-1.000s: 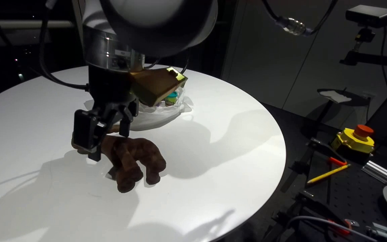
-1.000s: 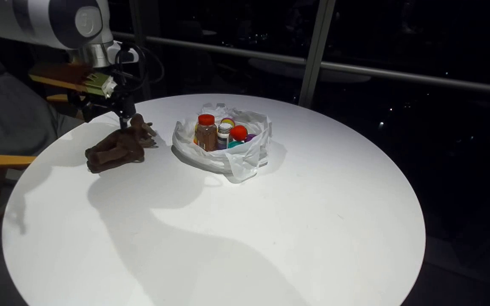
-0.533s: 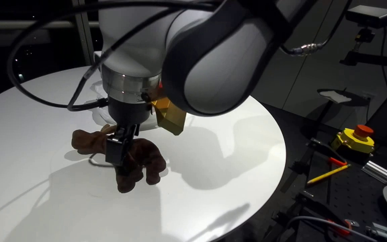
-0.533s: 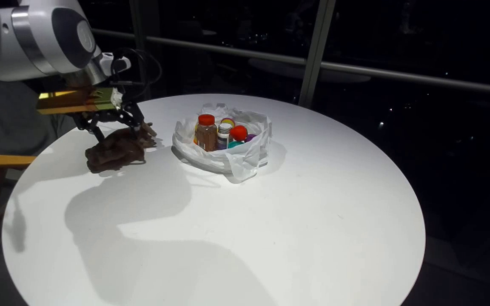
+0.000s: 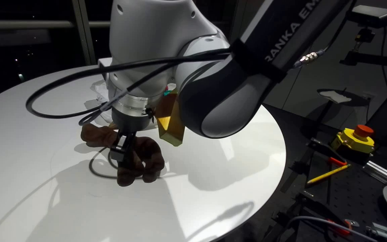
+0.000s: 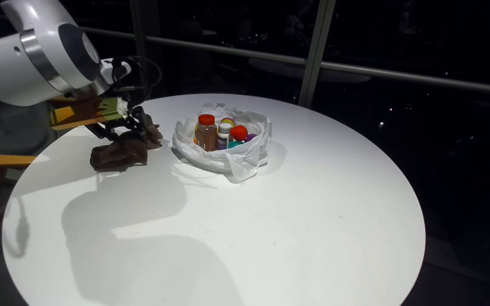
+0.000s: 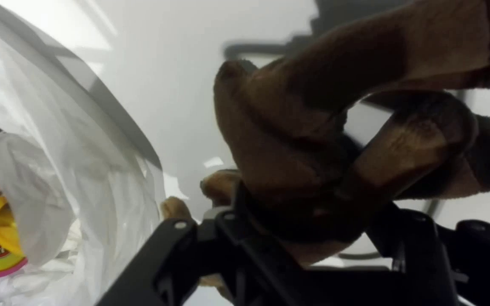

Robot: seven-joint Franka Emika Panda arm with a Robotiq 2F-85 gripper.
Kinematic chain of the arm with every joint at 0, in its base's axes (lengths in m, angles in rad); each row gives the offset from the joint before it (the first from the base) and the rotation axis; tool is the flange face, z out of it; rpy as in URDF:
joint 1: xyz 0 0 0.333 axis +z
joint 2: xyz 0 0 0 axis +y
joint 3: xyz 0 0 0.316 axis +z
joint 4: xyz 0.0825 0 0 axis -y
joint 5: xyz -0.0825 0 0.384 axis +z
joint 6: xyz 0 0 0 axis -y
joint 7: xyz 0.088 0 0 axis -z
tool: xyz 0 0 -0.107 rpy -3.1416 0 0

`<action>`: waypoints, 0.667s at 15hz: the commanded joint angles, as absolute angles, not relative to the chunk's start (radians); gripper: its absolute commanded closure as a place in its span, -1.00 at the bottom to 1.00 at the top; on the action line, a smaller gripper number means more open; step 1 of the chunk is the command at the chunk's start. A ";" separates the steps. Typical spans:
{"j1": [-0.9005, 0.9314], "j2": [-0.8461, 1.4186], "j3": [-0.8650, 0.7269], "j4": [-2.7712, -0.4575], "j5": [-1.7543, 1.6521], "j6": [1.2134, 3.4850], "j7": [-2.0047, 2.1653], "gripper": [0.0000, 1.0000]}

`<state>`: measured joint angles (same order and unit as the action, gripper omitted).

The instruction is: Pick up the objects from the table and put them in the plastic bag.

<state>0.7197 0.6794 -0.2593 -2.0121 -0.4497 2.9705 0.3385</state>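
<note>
Now gripper point(image 7: 311, 206) had toy point(image 6: 123, 149) pinched across body. We wanted steady squeeze, then slow, high lift — limbs point(image 7: 398, 157) likely needed room to clear rim of bag point(image 6: 213, 160).

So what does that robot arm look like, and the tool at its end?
The arm is rounded and white with dark panels, plus white letters on a dark stretch. It has a silvery ring lower down, looping black cables and a gold-coloured box. The tool is black and angular with jointed fingers.
</note>
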 commanded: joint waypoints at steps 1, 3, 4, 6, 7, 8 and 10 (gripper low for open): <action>0.671 0.655 -0.202 -2.025 -0.374 2.938 0.277 0.38; 0.590 0.616 -0.125 -2.017 -0.308 2.860 0.219 0.68; 0.553 0.587 -0.097 -2.002 -0.280 2.803 0.191 0.72; 0.491 0.542 -0.070 -1.947 -0.255 2.695 0.160 0.79; 0.466 0.529 -0.062 -1.919 -0.256 2.651 0.156 0.79; 0.441 0.518 -0.058 -1.883 -0.266 2.607 0.155 0.72; 0.397 0.491 -0.061 -1.812 -0.293 2.526 0.146 0.72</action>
<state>0.4632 0.5410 -0.0839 -1.8949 -0.2831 2.6410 0.1794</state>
